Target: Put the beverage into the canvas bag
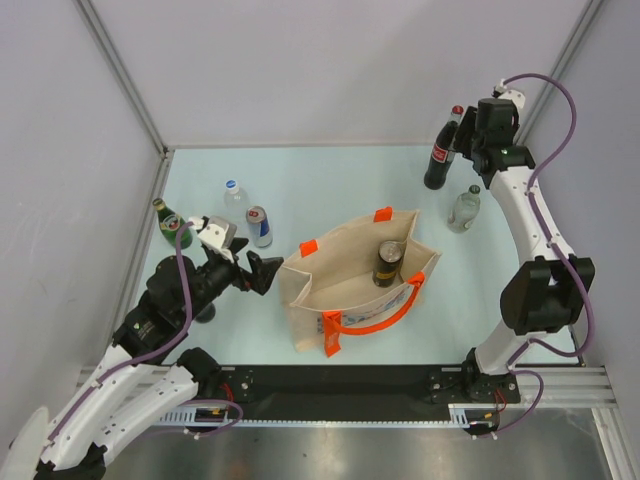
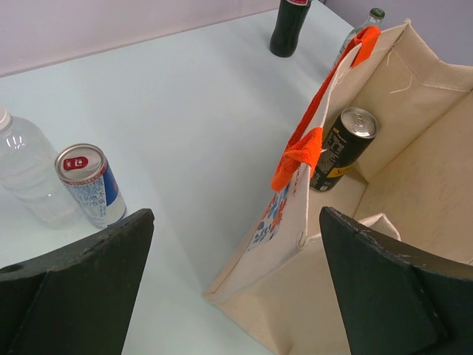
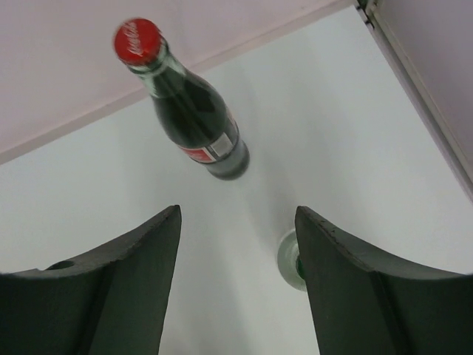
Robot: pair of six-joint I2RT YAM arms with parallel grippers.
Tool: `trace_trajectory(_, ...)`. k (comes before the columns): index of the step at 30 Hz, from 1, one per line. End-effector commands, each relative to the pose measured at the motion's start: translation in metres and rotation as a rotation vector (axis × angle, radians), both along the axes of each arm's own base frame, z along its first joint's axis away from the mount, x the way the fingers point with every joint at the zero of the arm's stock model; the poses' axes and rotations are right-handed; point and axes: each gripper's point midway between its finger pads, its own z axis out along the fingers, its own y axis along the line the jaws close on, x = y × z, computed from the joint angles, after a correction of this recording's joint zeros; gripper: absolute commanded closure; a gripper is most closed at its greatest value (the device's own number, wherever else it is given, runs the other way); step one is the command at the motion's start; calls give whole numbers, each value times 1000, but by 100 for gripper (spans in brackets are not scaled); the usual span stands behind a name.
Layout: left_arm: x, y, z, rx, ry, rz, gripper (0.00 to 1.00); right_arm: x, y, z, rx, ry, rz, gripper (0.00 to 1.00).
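A blue-and-silver can (image 1: 259, 226) stands just beside a clear water bottle (image 1: 236, 200) on the pale table (image 1: 330, 185).

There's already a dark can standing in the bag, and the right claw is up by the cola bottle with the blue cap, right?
Not quite: the cap on the cola bottle is red, not blue, as the right wrist view shows. The dark can does stand in the canvas bag, and the right claw is by that bottle.

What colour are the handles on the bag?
Bright orange. The handles of the canvas bag show best in the top external view.
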Motion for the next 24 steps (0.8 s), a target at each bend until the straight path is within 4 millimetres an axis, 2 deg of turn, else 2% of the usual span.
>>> trace_trajectory(1, 2, 0, 7, -8, -29, 4, 0, -27, -14, -20, 9, 101, -58, 29)
trace_trajectory(4, 1, 0, 7, -11, -31, 1, 0, -34, -15, -43, 17, 147, -41, 25)
trace_trajectory(8, 1, -1, 6, -10, -24, -3, 0, -37, -25, -64, 1, 211, -47, 17)
trace_trajectory(10, 2, -2, 5, -8, -24, -5, 0, -38, -29, -77, -17, 250, -50, 16)
trace_trajectory(16, 2, -1, 5, -6, -23, 0, 0, -36, -20, -115, 3, 347, 15, 11)
trace_trajectory(17, 2, -2, 5, -5, -24, -3, 0, -36, -30, -118, 5, 357, 0, 11)
trace_trajectory(21, 2, -2, 4, -3, -20, -4, 0, -33, -25, -132, 16, 379, 35, 11)
trace_trajectory(24, 2, -1, 4, -2, -20, -1, 0, -33, -29, -140, 0, 393, 21, 12)
